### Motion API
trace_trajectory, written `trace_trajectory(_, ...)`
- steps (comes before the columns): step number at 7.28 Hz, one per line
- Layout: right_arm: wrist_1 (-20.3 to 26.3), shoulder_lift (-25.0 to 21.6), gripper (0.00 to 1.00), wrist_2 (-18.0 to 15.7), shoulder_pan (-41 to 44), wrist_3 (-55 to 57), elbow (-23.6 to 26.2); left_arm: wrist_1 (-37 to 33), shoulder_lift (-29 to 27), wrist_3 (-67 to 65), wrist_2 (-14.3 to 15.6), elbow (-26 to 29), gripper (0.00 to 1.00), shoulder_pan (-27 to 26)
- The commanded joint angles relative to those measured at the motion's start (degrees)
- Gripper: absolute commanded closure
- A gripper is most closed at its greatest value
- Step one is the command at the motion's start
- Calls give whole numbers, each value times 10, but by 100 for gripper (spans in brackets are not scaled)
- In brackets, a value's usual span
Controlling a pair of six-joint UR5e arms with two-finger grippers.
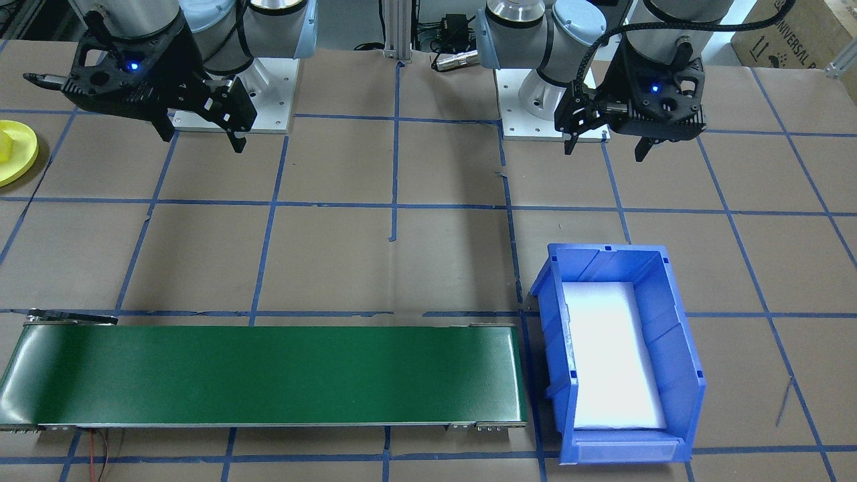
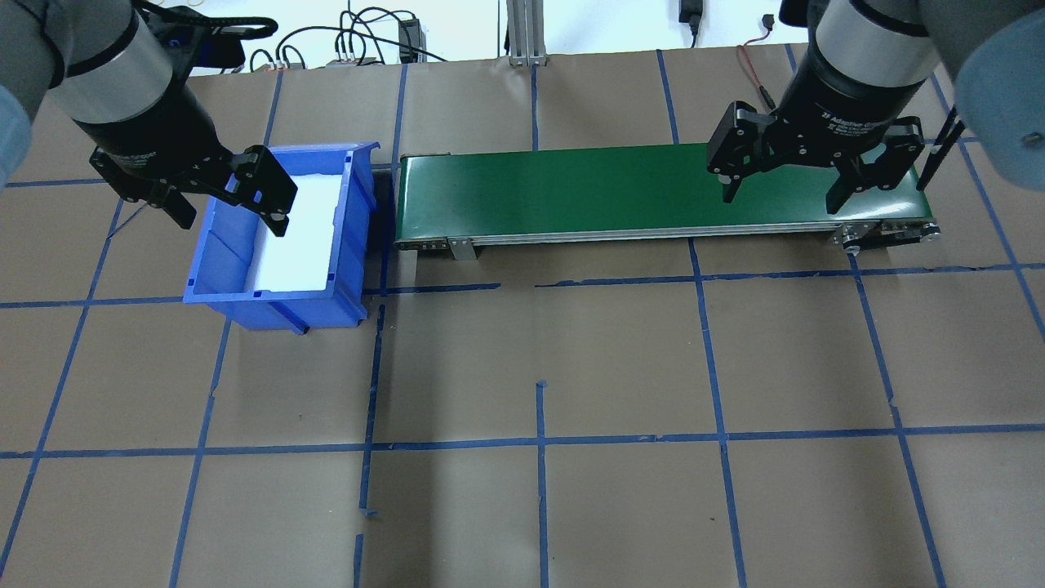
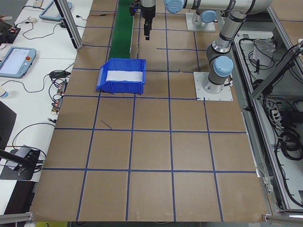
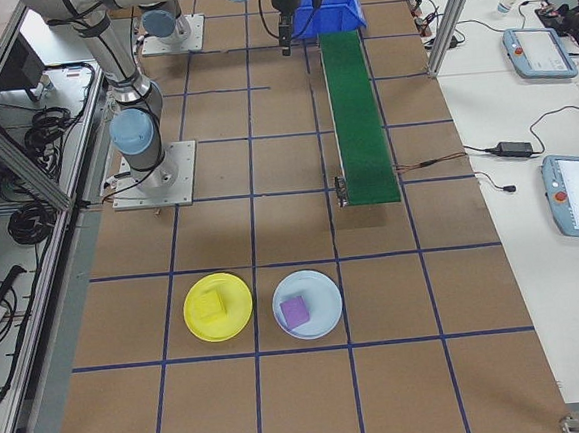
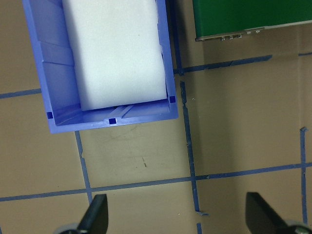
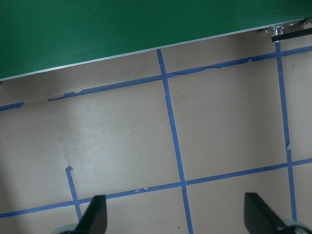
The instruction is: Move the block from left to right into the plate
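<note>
Block (image 4: pixel 211 305) sits in your yellow plate (image 4: pixel 217 306) already; both left gripper (image 2: pixel 230 198) and right gripper (image 2: pixel 788 180) hang spread, empty.

We see a brown paper table top (image 2: pixel 620 359) crossed by blue tape lines (image 2: pixel 718 359) that form a grid of squares. The conveyor belt (image 2: pixel 620 192) is dark green with a silver metal edge. The bin (image 2: pixel 277 306) is bright blue, and the foam sheet (image 2: pixel 298 237) lying inside it is white. The plate (image 4: pixel 217 306) is bright yellow and holds a yellow block (image 4: pixel 212 306) of the same shade. Beside it we see a pale blue plate (image 4: pixel 307 303) with a purple block (image 4: pixel 295 310). Both grippers, the left gripper (image 2: pixel 233 208) and the right gripper (image 2: pixel 784 192), are black, on grey arms with light blue joint caps (image 3: pixel 222 66).
</note>
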Motion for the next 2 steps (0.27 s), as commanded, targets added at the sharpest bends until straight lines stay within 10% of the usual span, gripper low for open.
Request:
trace_trajectory(1, 0, 0, 0, 3, 0, 0, 1, 0, 0, 0, 0, 0, 0, 0)
trace_trajectory(2, 0, 0, 0, 3, 0, 0, 1, 0, 0, 0, 0, 0, 0, -1)
